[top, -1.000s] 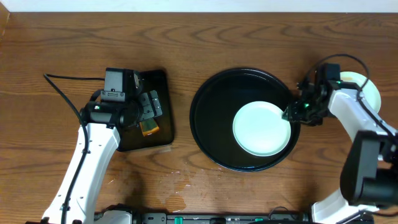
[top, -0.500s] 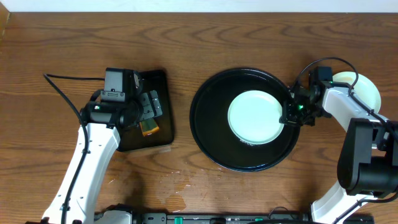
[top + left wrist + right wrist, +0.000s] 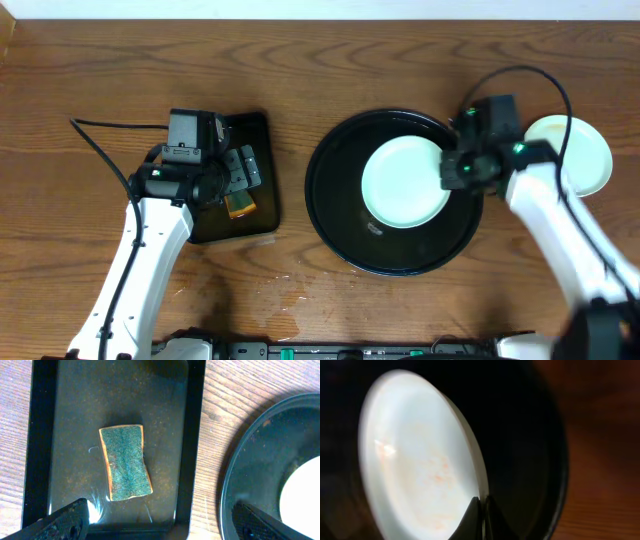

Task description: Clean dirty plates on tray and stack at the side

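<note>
Mint plate (image 3: 400, 183) shifted left, seemingly tilted; right tool (image 3: 481, 512) gripping rim.

green sponge (image 3: 125, 462), rectangular black tray (image 3: 75, 410)

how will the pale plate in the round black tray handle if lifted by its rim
Probably stiff: the pale mint round plate shows no sag with the right fingers pinching one edge. Its glossy glaze looks slippery, so it may pivot.
</note>
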Motion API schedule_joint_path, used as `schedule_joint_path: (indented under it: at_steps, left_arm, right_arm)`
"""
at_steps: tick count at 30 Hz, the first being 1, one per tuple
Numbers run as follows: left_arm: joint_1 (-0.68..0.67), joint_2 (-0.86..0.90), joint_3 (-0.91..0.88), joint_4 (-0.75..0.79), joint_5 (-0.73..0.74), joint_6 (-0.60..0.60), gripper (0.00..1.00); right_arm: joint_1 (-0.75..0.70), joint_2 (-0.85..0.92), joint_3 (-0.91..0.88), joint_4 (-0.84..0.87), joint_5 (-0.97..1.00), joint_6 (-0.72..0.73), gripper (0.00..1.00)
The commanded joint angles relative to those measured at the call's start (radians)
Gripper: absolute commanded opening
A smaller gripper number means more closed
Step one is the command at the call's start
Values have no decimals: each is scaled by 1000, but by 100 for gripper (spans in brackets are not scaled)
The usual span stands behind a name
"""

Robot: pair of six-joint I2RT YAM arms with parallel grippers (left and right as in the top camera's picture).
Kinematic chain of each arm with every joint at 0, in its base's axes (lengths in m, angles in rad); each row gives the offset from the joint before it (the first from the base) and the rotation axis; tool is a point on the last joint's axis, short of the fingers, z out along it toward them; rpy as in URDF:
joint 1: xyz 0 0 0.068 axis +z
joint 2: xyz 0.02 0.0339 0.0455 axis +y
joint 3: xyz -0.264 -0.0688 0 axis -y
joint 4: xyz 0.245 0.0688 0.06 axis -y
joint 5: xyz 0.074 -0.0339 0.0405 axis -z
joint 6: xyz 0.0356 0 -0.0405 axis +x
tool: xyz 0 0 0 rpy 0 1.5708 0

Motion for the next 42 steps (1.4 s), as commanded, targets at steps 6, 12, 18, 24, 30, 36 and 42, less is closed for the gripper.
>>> schedule_joint_path:
  at_steps: [6, 12, 18, 24, 30, 36, 42]
  left_arm:
    - [2, 7, 15, -4, 9, 10, 92]
    - [2, 7, 15, -4, 9, 10, 92]
    - [2, 7, 15, -4, 9, 10, 92]
    - [2, 7, 15, -4, 9, 9, 92]
    - [2, 7, 15, -4, 9, 10, 92]
    - [2, 7, 15, -4, 9, 9, 92]
    - [2, 7, 15, -4, 9, 10, 92]
  right_arm:
    - [344, -119, 7, -3, 630, 92, 1]
    - [309, -68, 6, -14, 517, 142, 3]
    - [38, 96, 6, -14, -8, 66, 47]
    - [-176, 270, 6, 18, -423, -14, 49]
    - [-226, 418, 6, 39, -607, -69, 39]
    - [-219, 504, 6, 83, -645, -68, 1]
    - [-218, 392, 8, 78, -499, -23, 1]
